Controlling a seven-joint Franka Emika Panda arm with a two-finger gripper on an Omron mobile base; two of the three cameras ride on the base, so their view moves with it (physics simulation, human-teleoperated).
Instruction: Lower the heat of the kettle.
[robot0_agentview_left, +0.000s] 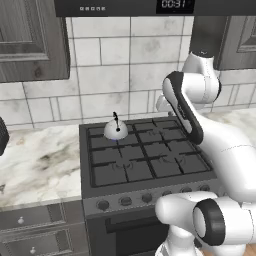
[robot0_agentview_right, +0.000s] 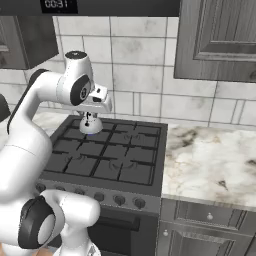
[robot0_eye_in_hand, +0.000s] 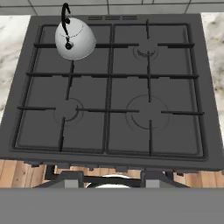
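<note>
Kettle (robot0_agentview_left: 116, 130) sits on the rear left burner of the stove (robot0_agentview_left: 145, 155) as I look over the arm; in the hand view the kettle (robot0_eye_in_hand: 75, 38) lands in the upper left corner, upright on the black grate, its thin black handle standing up from the silvery dome. In the right base view I see the kettle (robot0_agentview_right: 90, 125) partly behind the arm's wrist, at the far left corner of the cooktop near the tiled wall (robot0_agentview_right: 140, 70). I have the arm folded high above the stove, and my tool (robot0_agentview_right: 100, 102) hangs in front of the cooktop's front edge, well short of the kettle. I cannot tell from these views whether the tool's fingers are spread or pressed together; the hand view does not show them clearly at its bottom edge. The hand camera looks almost straight down on all four burners. A row of round dark knobs (robot0_agentview_left: 125, 201) runs along the stove's front panel, below the grates, well apart from my tool. To the left of the stove lies a marbled desk (robot0_agentview_left: 35, 165) with grey drawers (robot0_agentview_left: 30, 220) under it, and the same marbled desk (robot0_agentview_right: 210, 160) continues on the right side. Dark grey cabinets (robot0_agentview_right: 220, 40) hang on the wall above, and a black panel with a lit clock (robot0_agentview_left: 175, 5) runs over the stove.
</note>
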